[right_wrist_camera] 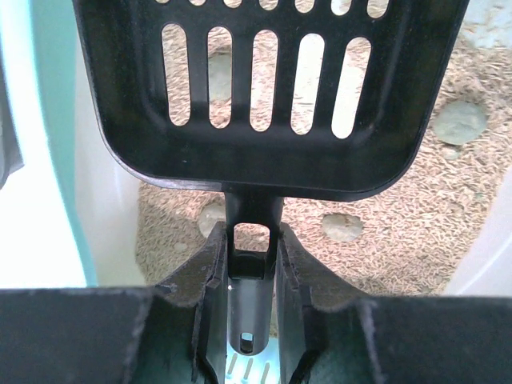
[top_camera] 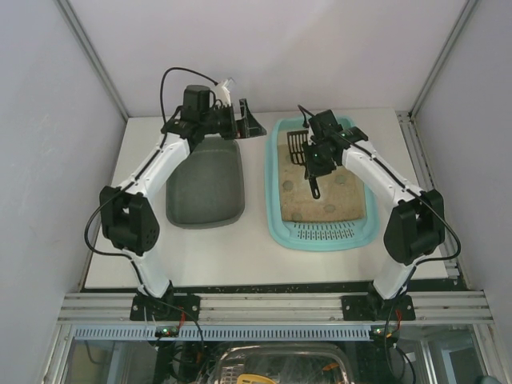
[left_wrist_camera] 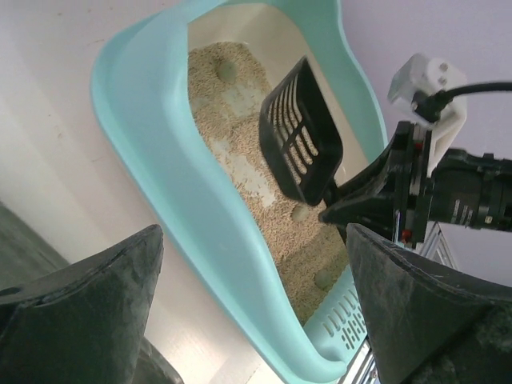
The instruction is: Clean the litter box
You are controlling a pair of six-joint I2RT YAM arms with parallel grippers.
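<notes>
right wrist: black scoop (right_wrist_camera: 264, 96) over litter box (right_wrist_camera: 56, 144)

You have one white table (top_camera: 210, 258), two items lying directly on it.
Item 1: turquoise litter box (top_camera: 272, 210), right of centre toward 3 o'clock, long axis running 12 to 6, slotted grille at its 6 o'clock end.
Item 2: dark grey-green tray (top_camera: 205, 192), at the box's 9 o'clock, parallel, near but not touching.
</notes>
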